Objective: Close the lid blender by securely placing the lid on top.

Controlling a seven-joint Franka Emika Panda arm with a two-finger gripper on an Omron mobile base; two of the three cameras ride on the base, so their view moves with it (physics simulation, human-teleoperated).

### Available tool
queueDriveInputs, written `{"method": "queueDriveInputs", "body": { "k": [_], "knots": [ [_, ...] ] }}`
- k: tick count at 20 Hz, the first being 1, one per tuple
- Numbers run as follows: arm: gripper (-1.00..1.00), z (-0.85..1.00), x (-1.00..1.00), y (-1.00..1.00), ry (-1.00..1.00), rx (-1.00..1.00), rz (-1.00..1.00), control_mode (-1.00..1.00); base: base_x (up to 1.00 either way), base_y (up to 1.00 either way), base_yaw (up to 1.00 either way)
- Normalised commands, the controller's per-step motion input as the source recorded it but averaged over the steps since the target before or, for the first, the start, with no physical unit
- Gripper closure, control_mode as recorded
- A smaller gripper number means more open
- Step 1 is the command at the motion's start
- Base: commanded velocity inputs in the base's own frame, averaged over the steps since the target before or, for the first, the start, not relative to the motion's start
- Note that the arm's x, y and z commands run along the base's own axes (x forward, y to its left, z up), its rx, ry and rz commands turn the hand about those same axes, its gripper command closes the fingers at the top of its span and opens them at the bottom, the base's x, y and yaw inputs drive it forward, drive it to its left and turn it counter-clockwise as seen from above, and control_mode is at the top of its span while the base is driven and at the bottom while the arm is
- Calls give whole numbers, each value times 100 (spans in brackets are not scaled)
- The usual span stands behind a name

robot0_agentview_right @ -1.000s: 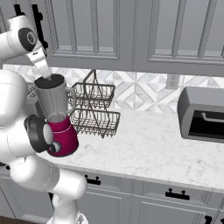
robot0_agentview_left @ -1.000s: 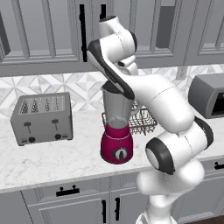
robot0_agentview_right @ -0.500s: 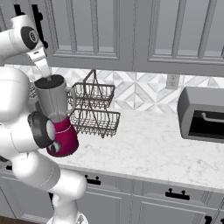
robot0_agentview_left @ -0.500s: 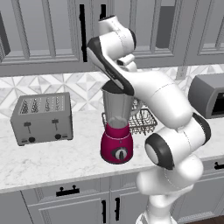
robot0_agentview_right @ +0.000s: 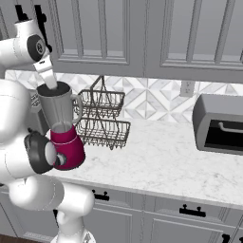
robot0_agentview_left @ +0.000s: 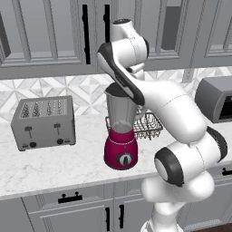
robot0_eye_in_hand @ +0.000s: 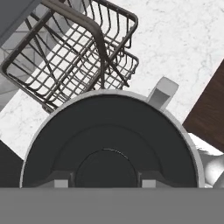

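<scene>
blender [robot0_agentview_left: 121, 136]: on counter [robot0_agentview_left: 54, 163], between toaster [robot0_agentview_left: 43, 121] and wire rack [robot0_agentview_right: 102, 118]; unmoved since earlier
lid [robot0_eye_in_hand: 109, 148]: sits in jar mouth, rim all round
gripper [robot0_eye_in_hand: 105, 183]: directly above lid, barely shifted; finger spread cannot tell, tips hidden low
arm: elbow swung slightly rightward

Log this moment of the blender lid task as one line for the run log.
phase: seating lid | lid: on the blender jar rim | gripper: directly above lid, grip state unclear | behind: wire basket
</scene>
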Motion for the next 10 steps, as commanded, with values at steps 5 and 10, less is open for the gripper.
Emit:
{"method": "queueDriveInputs", "body": {
  "k": [5,10],
  "knots": [
    [100,-20,7,0,0,3,0,-100,0,0,0],
    [-100,-36,-4,0,0,0,0,-100,0,0,0]
  ]
}}
